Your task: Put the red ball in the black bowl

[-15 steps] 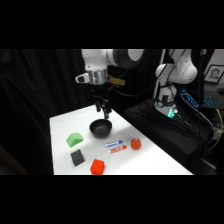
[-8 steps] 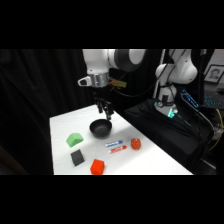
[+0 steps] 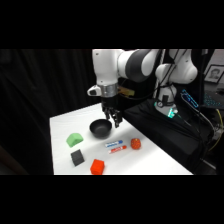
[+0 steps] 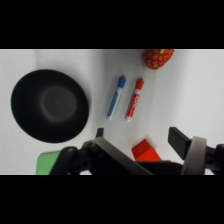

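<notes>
Gripper [image 3: 115,121] position: frame centre in the side view, just above the right rim of the black bowl [image 3: 100,129]. Fingers [image 4: 180,140] stand apart and released, holding nothing. Red ball [image 3: 135,144] rests on the white table [image 3: 150,160] right of centre, clear of the bowl. Blue marker [image 4: 116,97] and red marker [image 4: 134,98] lie side by side between bowl and ball.

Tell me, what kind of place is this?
Probably a robotics lab or test bench. A white robot arm hangs its claw over a white table set with small practice props: a black bowl, a red ball, two markers and coloured blocks. Black curtains hang behind, and cabled gear stands alongside.
</notes>
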Controlling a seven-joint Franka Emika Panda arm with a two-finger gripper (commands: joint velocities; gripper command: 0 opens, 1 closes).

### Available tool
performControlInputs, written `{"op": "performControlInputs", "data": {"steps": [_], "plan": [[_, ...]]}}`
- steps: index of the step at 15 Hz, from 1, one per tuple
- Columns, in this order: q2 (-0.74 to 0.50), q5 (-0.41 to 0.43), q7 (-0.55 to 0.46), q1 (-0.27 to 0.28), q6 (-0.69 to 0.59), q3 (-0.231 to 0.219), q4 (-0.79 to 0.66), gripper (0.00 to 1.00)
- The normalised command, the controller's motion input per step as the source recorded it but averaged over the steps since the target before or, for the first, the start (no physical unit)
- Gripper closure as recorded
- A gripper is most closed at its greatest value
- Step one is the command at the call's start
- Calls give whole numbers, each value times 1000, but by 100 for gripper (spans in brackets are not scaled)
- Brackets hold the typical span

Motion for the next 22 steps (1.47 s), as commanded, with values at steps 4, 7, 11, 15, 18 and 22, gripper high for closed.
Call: {"op": "performControlInputs", "data": {"steps": [4,7,11,15,18,22], "plan": [[-123,-103,217,53,315,47,-305,0],[-134,-75,209,52,318,54,-310,0],[-135,-28,180,57,327,68,-312,0],[-108,-4,148,48,353,55,-299,0],[-88,45,124,57,329,64,-266,0],[-22,103,63,69,335,85,-207,0]]}}
